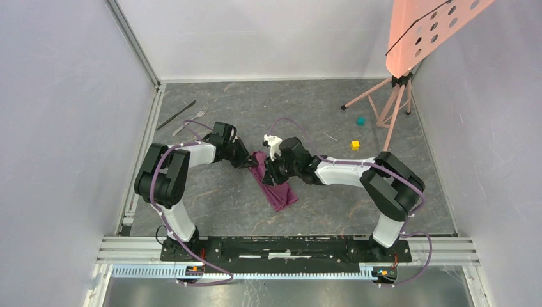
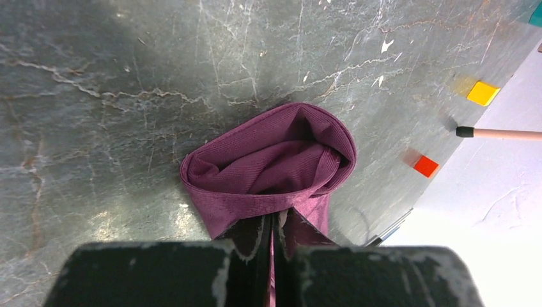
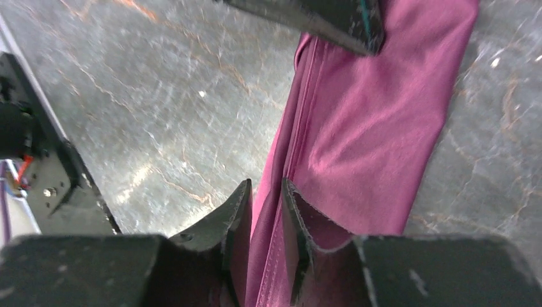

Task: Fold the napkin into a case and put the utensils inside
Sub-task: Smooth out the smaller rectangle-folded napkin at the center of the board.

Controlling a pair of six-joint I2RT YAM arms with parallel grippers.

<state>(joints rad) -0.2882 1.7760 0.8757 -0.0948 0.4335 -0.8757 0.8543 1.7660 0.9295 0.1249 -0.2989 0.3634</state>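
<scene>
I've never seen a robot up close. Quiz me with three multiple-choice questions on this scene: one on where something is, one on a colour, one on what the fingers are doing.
1. Where are the fork and knife?
A. On the napkin
B. At the far left of the table, apart from the napkin
C. Held up in the air

2. What colour is the napkin?
A. Green
B. Purple
C. White

3. What are the left fingers doing?
A. Pinched shut on the napkin
B. Spread wide above bare table
C. Holding the fork

Answers:
1 B: the overhead view shows them lying side by side near the left wall.
2 B: all three views show purple cloth.
3 A: the left wrist view shows the cloth squeezed between the closed fingers.
</scene>
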